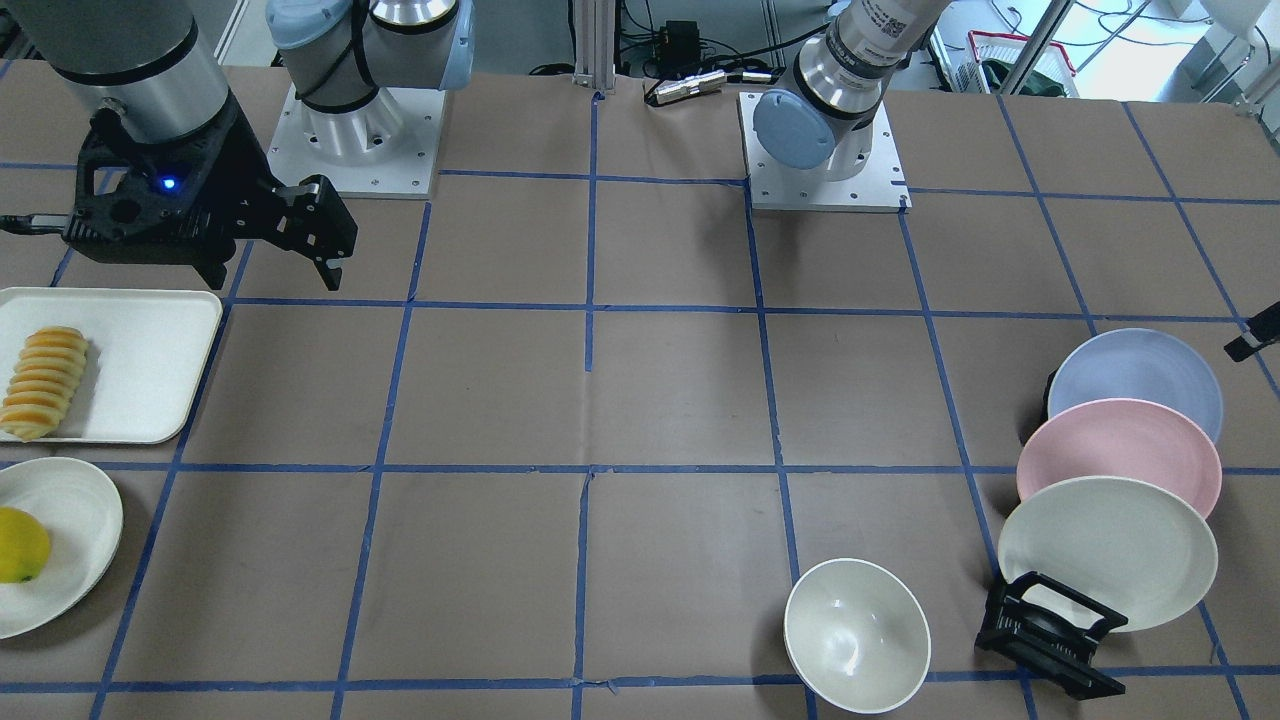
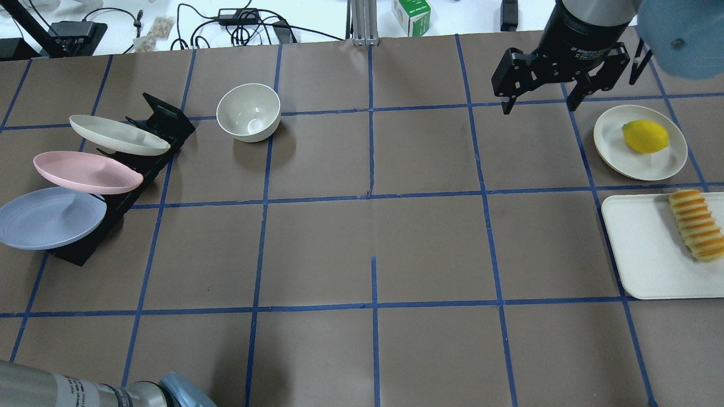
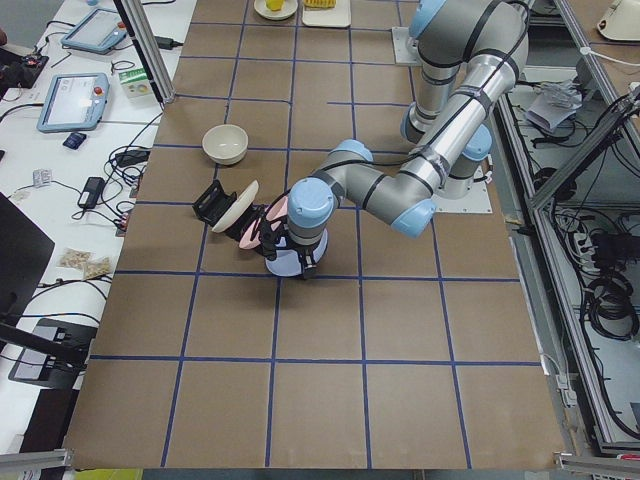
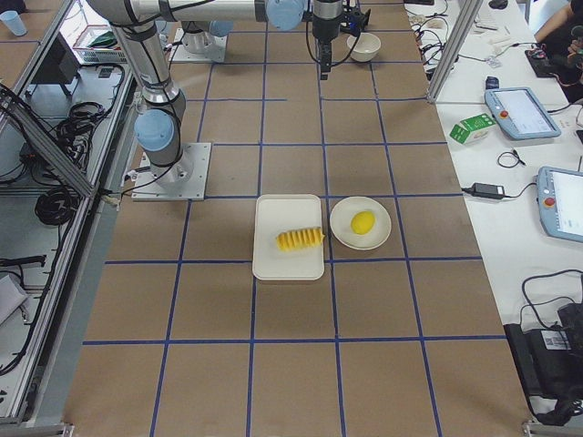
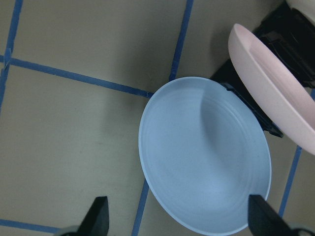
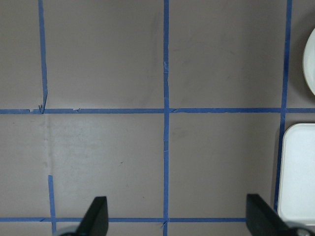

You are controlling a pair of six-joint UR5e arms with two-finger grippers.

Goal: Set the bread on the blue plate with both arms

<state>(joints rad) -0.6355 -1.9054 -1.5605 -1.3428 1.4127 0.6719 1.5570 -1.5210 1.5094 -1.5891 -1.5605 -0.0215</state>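
The bread (image 1: 45,383) lies on a white tray (image 1: 150,370) at the table's end; it also shows in the overhead view (image 2: 696,224). The blue plate (image 1: 1135,375) leans in a black rack (image 1: 1050,635) at the other end, behind a pink plate and a cream plate. My right gripper (image 2: 537,104) is open and empty, hanging above the table beside the tray and apart from the bread. My left gripper (image 5: 179,216) is open and empty, with the blue plate (image 5: 206,157) right under its camera, not touching it.
A lemon (image 2: 645,135) sits on a cream plate (image 2: 608,144) next to the tray (image 2: 639,249). A white bowl (image 2: 249,112) stands near the rack (image 2: 164,121). The pink plate (image 2: 85,172) and the cream plate (image 2: 116,135) lean beside the blue one. Brown paper with blue tape lines covers the table.
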